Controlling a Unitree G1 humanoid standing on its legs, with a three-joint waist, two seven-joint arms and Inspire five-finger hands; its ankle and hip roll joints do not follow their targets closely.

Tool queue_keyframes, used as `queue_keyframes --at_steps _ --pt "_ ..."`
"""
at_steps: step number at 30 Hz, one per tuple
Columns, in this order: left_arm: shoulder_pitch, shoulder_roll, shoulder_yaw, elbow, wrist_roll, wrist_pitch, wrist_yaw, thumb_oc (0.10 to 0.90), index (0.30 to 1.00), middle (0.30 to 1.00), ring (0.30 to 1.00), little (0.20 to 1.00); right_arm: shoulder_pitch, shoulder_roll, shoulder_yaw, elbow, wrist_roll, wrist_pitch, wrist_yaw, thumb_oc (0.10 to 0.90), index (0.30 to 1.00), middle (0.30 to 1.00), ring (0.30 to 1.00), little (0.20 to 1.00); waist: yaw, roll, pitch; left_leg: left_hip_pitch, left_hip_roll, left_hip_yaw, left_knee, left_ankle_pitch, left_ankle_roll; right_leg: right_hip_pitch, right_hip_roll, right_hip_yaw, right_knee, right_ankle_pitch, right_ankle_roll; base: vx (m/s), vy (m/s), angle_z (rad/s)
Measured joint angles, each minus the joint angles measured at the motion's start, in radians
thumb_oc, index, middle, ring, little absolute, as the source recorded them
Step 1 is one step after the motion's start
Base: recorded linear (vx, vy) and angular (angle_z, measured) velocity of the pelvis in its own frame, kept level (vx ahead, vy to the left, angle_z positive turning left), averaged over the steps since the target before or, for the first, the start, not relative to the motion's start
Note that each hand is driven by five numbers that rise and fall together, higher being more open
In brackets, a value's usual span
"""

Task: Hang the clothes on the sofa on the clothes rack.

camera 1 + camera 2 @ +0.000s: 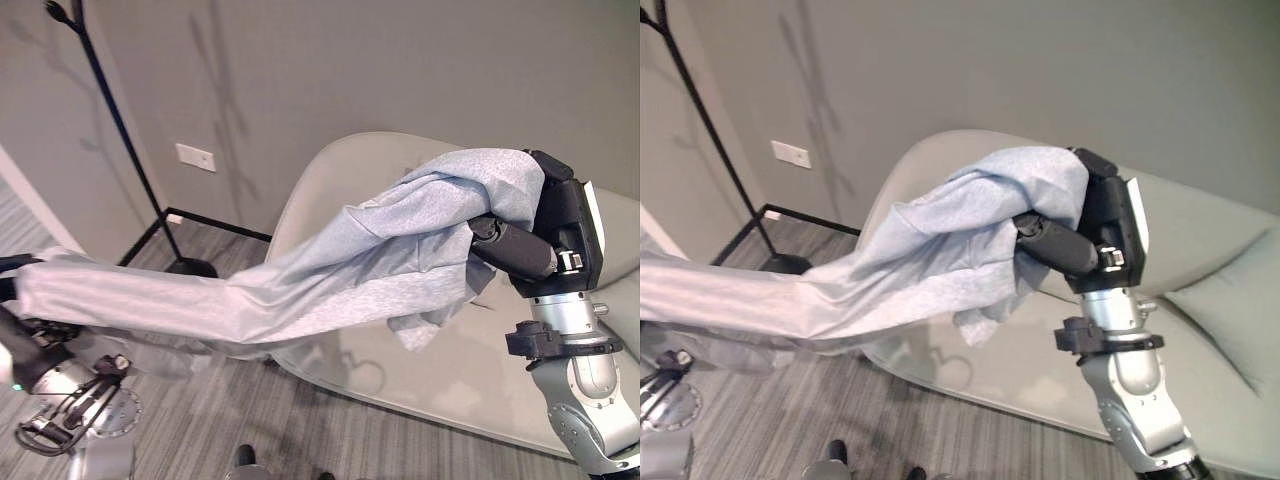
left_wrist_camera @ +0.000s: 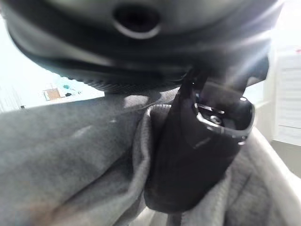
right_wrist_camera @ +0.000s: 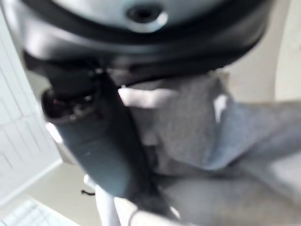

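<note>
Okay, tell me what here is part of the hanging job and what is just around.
Part of the job:
grey garment, stretched between both hands
right hand, gripping it
left hand, gripping it
clothes rack
sofa

Just around:
wall outlet
cushion

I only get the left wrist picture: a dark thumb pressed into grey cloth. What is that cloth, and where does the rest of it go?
Observer: It is a light grey garment. The left hand pinches one end, and it stretches across to the right hand, which grips the other end.
Operator: Is it lying on anything?
Observer: It spans the air between the two hands, with the right end raised over the pale sofa.
Operator: And where would it get hung?
Observer: A black clothes rack stands by the wall on the robot's left. The garment is not on it yet.
</note>
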Motion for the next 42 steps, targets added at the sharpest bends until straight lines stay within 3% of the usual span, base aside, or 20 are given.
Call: queue_keyframes --at_steps 3,7,11,14,15,16,17,19,21,25,26,27,28,29,30,33,36,39,40,42 --pt "0.000 -0.037 -0.035 -0.008 -0.029 -0.015 -0.021 0.400 0.300 0.300 0.300 0.300 -0.005 -0.004 0.010 0.003 -0.035 0.017 -0.028 0.400 0.300 0.300 0.300 0.300 -0.007 0.048 -0.003 0.011 -0.007 -0.076 -0.034 0.026 -0.029 0.024 -0.020 -0.024 -0.035 0.034 -0.006 -0.10 0.132 0.16" --pt "-0.007 -0.032 -0.080 -0.008 -0.030 -0.060 -0.035 0.400 0.300 0.300 0.300 0.300 -0.005 -0.005 0.015 0.005 -0.060 0.018 -0.052 0.400 0.300 0.300 0.300 0.300 -0.055 0.029 -0.006 0.116 0.017 -0.120 -0.090 -0.013 -0.032 0.067 -0.074 -0.040 -0.082 0.067 0.006 -0.06 0.227 0.22" --pt "-0.045 -0.006 -0.192 0.000 -0.048 -0.077 -0.099 0.400 0.300 0.300 0.300 0.300 -0.025 -0.004 0.014 0.011 -0.111 0.017 -0.106 0.400 0.300 0.300 0.300 0.300 -0.127 0.057 -0.023 0.152 0.235 -0.129 -0.111 -0.010 -0.072 0.063 -0.087 -0.062 -0.103 0.104 0.051 -0.01 0.356 0.27" --pt "-0.057 0.002 -0.283 0.016 -0.066 -0.084 -0.115 0.400 0.300 0.300 0.300 0.300 -0.015 0.008 0.013 0.052 -0.170 0.017 -0.149 0.400 0.300 0.300 0.300 0.300 -0.148 0.082 -0.023 0.115 0.318 -0.095 -0.141 0.025 -0.127 0.067 -0.140 -0.060 -0.122 0.134 0.124 0.09 0.477 0.10" --pt "-0.057 0.001 -0.317 0.020 -0.068 -0.084 -0.115 0.400 0.300 0.300 0.300 0.300 -0.005 0.005 0.006 0.052 -0.189 0.017 -0.177 0.400 0.300 0.300 0.300 0.300 -0.150 0.130 -0.023 0.085 0.311 -0.101 -0.146 0.023 -0.113 0.074 -0.170 -0.057 -0.135 0.159 0.182 0.16 0.538 0.13" --pt "-0.057 0.003 -0.339 0.027 -0.068 -0.090 -0.119 0.400 0.300 0.300 0.300 0.300 0.008 0.004 -0.001 0.056 -0.196 0.015 -0.184 0.400 0.300 0.300 0.300 0.300 -0.148 0.165 -0.026 0.068 0.299 -0.116 -0.135 0.012 -0.169 0.087 -0.197 -0.051 -0.154 0.184 0.228 0.19 0.566 0.18" --pt "-0.066 0.019 -0.339 0.058 -0.068 -0.100 -0.126 0.400 0.300 0.300 0.300 0.300 0.040 0.077 0.005 0.063 -0.214 0.015 -0.184 0.400 0.300 0.300 0.300 0.300 -0.145 0.108 -0.026 0.061 0.227 -0.112 -0.111 -0.008 -0.155 0.110 -0.258 -0.033 -0.183 0.196 0.242 0.12 0.431 0.52" --pt "-0.066 0.056 -0.353 0.069 -0.132 -0.100 -0.138 0.400 0.300 0.300 0.300 0.300 0.124 0.176 0.023 0.064 -0.238 0.041 -0.189 0.400 0.300 0.300 0.300 0.300 -0.142 0.013 -0.043 -0.002 0.084 -0.103 -0.001 -0.068 -0.100 0.146 -0.341 0.002 -0.246 0.226 0.129 0.09 0.407 0.66" --pt "-0.069 0.084 -0.360 0.087 -0.168 -0.100 -0.149 0.400 0.300 0.300 0.300 0.300 0.141 0.218 0.033 0.067 -0.258 0.071 -0.191 0.400 0.300 0.300 0.300 0.300 -0.116 -0.003 -0.042 -0.065 0.047 -0.113 0.121 -0.140 -0.051 0.138 -0.380 0.004 -0.243 0.349 0.107 0.05 0.364 0.28" --pt "-0.069 0.183 -0.352 0.083 -0.183 -0.100 -0.177 0.400 0.300 0.300 0.300 0.300 0.063 0.264 0.058 0.069 -0.325 0.111 -0.191 0.400 0.300 0.300 0.300 0.300 -0.094 -0.055 -0.020 -0.072 -0.039 -0.075 0.148 -0.163 0.016 0.077 -0.466 0.002 -0.224 0.606 0.106 0.03 0.374 -0.03" --pt "-0.069 0.198 -0.346 0.082 -0.183 -0.099 -0.179 0.400 0.300 0.300 0.300 0.300 0.029 0.276 0.070 0.069 -0.343 0.117 -0.199 0.400 0.300 0.300 0.300 0.300 -0.091 -0.067 -0.012 -0.065 -0.053 -0.048 0.143 -0.164 0.036 0.053 -0.485 -0.018 -0.214 0.673 0.070 0.11 0.426 -0.48" --pt "-0.070 0.207 -0.344 0.085 -0.181 -0.097 -0.184 0.400 0.300 0.300 0.300 0.300 -0.012 0.281 0.093 0.070 -0.359 0.123 -0.206 0.400 0.300 0.300 0.300 0.300 -0.082 -0.074 0.006 -0.036 -0.058 -0.024 0.120 -0.163 0.054 0.028 -0.516 -0.082 -0.159 0.668 0.058 0.10 0.258 -0.30" --pt "-0.075 0.195 -0.345 0.087 -0.181 -0.092 -0.194 0.400 0.300 0.300 0.300 0.300 -0.011 0.280 0.095 0.073 -0.376 0.121 -0.205 0.400 0.300 0.300 0.300 0.300 -0.088 -0.076 0.007 -0.019 -0.072 -0.024 0.105 -0.164 0.070 0.031 -0.517 -0.131 -0.092 0.577 0.120 0.16 0.372 -0.19" --pt "-0.082 0.178 -0.350 0.085 -0.180 -0.090 -0.197 0.400 0.300 0.300 0.300 0.300 0.004 0.275 0.086 0.070 -0.391 0.122 -0.202 0.400 0.300 0.300 0.300 0.300 -0.088 -0.071 0.012 -0.003 -0.077 -0.030 0.103 -0.171 0.108 0.032 -0.462 -0.122 -0.016 0.480 0.166 0.18 0.248 0.13" --pt "-0.082 0.161 -0.348 0.082 -0.172 -0.092 -0.198 0.400 0.300 0.300 0.300 0.300 0.024 0.265 0.074 0.063 -0.405 0.119 -0.202 0.400 0.300 0.300 0.300 0.300 -0.086 -0.067 0.017 0.031 -0.066 -0.049 0.053 -0.166 0.114 0.031 -0.394 -0.115 0.097 0.286 0.165 0.22 0.318 -0.02" --pt "-0.058 0.105 -0.329 0.050 -0.173 -0.091 -0.206 0.400 0.300 0.300 0.300 0.300 0.041 0.179 0.023 0.031 -0.428 0.110 -0.200 0.400 0.300 0.300 0.300 0.300 -0.138 -0.038 0.035 0.152 -0.083 -0.041 -0.131 -0.090 0.130 -0.013 -0.098 -0.019 0.112 0.064 0.136 0.22 0.139 -0.10" --pt "-0.110 0.044 -0.307 0.066 -0.180 -0.091 -0.188 0.400 0.300 0.300 0.300 0.300 0.028 0.167 0.014 0.028 -0.427 0.094 -0.202 0.400 0.300 0.300 0.300 0.300 -0.175 -0.023 0.045 0.144 -0.067 -0.060 -0.148 -0.091 0.143 -0.149 0.025 0.068 0.093 0.046 0.136 0.18 0.036 0.01" --pt "-0.156 0.037 -0.349 0.091 -0.169 -0.082 -0.200 0.400 0.300 0.300 0.300 0.300 0.043 0.134 0.005 0.026 -0.434 0.091 -0.204 0.400 0.300 0.300 0.300 0.300 -0.232 -0.042 0.041 0.181 -0.106 -0.101 -0.202 -0.084 0.118 -0.177 -0.017 0.080 -0.092 0.139 0.155 0.24 -0.029 0.66" --pt "-0.140 0.026 -0.376 0.055 -0.143 -0.080 -0.199 0.400 0.300 0.300 0.300 0.300 0.083 0.126 -0.015 0.026 -0.449 0.084 -0.213 0.400 0.300 0.300 0.300 0.300 -0.223 -0.036 0.028 0.250 -0.104 -0.151 -0.199 -0.128 0.070 -0.074 -0.019 0.069 -0.205 0.286 0.076 0.55 -0.101 0.67" --pt "-0.137 -0.011 -0.357 0.037 -0.126 -0.069 -0.197 0.400 0.300 0.300 0.300 0.300 0.047 0.155 -0.014 0.087 -0.477 0.093 -0.222 0.400 0.300 0.300 0.300 0.300 -0.204 -0.006 0.024 0.308 -0.021 -0.143 -0.129 -0.183 0.014 0.022 0.063 0.048 -0.220 0.212 0.001 0.60 -0.152 0.31"
